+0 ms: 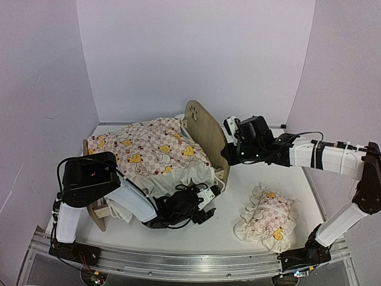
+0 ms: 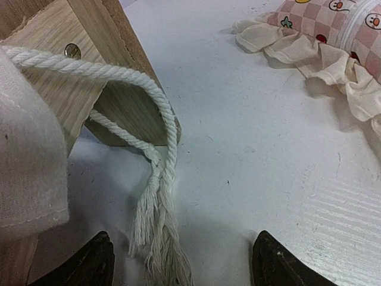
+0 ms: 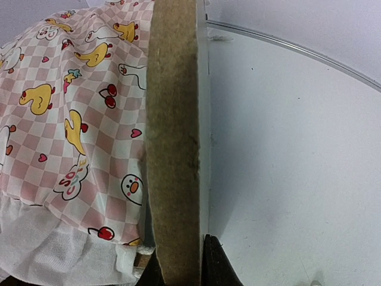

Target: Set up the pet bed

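Two arms attend the pet bed (image 1: 205, 128), which stands left of centre on the table (image 1: 196, 238) under the quilt (image 1: 149, 149). Probably best that the right gripper (image 3: 178, 262), clamped on the headboard (image 3: 172, 149), steadies the frame. The left gripper (image 2: 184, 265), jaws wide and empty around the white rope's (image 2: 164, 119) frayed end, should close on it.

Pale lilac walls (image 1: 196, 53), white tabletop (image 1: 271, 179)

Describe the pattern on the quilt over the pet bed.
The quilt: pink-and-white checks with yellow ducks, cherries and hearts; clearest in the right wrist view.
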`<action>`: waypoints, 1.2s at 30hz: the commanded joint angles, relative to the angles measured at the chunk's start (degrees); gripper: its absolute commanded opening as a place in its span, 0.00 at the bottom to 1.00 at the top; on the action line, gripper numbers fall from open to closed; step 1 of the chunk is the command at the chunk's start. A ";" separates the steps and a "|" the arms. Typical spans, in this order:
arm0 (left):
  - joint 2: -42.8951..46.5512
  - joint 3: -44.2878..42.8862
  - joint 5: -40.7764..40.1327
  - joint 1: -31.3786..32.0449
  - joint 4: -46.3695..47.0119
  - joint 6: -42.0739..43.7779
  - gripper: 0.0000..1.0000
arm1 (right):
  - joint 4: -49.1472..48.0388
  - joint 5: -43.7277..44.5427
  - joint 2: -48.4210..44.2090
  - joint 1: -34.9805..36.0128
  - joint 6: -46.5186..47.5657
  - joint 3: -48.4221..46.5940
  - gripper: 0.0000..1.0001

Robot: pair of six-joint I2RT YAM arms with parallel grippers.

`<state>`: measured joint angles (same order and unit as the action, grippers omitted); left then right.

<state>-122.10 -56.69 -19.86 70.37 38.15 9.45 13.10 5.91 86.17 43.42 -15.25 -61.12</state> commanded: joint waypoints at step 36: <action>8.11 4.90 27.35 -5.01 -5.40 -23.39 0.00 | -3.94 -14.83 2.00 0.97 -10.93 -9.60 0.04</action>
<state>-117.56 -53.43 2.52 65.21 31.00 -10.57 13.28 3.22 92.05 43.24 -16.40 -67.24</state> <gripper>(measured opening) 0.006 0.152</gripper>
